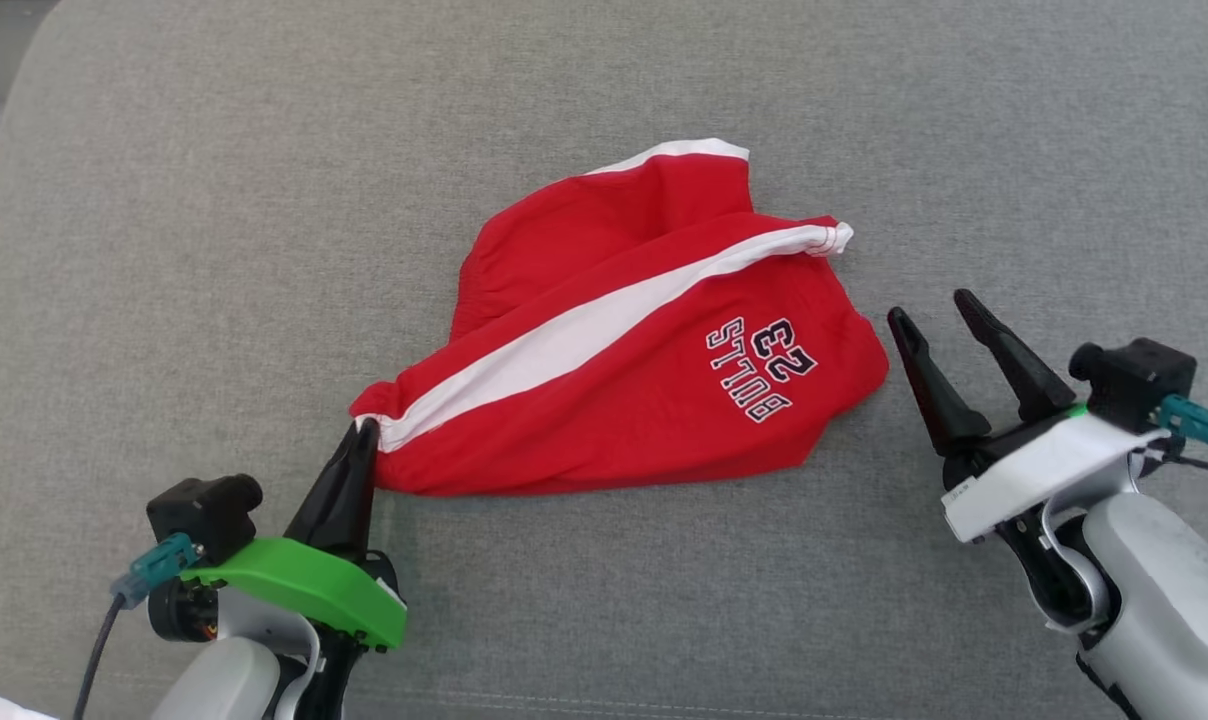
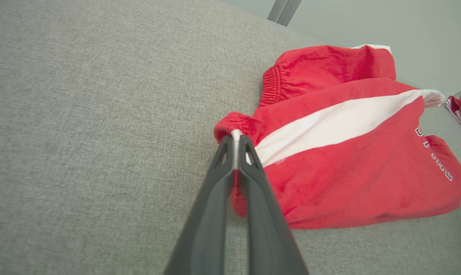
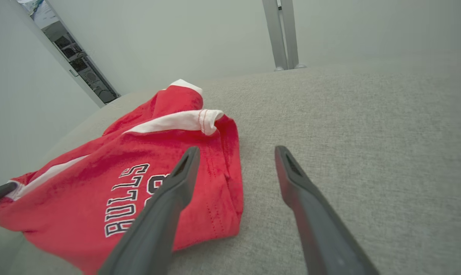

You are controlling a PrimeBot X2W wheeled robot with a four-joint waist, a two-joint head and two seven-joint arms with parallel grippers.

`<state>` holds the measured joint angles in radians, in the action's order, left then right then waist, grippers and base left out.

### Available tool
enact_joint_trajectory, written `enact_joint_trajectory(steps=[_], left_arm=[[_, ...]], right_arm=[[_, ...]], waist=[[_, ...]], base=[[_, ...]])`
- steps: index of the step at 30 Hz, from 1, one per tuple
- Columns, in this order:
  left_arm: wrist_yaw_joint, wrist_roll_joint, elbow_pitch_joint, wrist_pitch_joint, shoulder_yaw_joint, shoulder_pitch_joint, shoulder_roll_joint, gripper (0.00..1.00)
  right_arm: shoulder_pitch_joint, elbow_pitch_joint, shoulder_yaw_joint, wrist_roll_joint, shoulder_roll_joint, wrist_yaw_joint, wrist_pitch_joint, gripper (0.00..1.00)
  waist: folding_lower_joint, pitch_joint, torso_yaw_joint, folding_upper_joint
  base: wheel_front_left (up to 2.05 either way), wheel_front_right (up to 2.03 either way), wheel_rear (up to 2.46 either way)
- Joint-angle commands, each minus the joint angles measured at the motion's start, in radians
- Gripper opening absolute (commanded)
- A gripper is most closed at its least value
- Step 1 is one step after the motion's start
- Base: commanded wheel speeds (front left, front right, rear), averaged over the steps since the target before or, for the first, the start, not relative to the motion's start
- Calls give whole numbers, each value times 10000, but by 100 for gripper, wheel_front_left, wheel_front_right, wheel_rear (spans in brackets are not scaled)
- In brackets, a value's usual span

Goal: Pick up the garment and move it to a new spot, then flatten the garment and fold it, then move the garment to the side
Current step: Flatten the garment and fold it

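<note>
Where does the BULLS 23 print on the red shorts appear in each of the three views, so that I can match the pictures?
Head view: the BULLS 23 print is right of centre on the red shorts, turned on its side.
Left wrist view: the print is at the far right of the shorts, only some letters showing.
Right wrist view: the print is at the lower left, its number half hidden.
Shared landmark: the white stripe across the shorts.
</note>
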<state>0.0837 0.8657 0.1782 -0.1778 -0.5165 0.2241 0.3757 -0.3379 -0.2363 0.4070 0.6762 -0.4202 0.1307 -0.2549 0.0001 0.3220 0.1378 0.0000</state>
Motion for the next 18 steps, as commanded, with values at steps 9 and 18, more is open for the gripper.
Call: enact_joint_trajectory(steps=[9,18], left_arm=[[-431,-205,895,-293,-286,692,-540,0],[-645,-295,1349,-413,-425,985,-730,0]], right_arm=[[-2049,-1244,2306,1708,-719,1,-99,100],[-2785,-1465,2805,2067,-855,3,-103,100]], waist=[[-1,283,610,0],[-1,420,731,0]], base=[[0,0,0],[0,0,0]])
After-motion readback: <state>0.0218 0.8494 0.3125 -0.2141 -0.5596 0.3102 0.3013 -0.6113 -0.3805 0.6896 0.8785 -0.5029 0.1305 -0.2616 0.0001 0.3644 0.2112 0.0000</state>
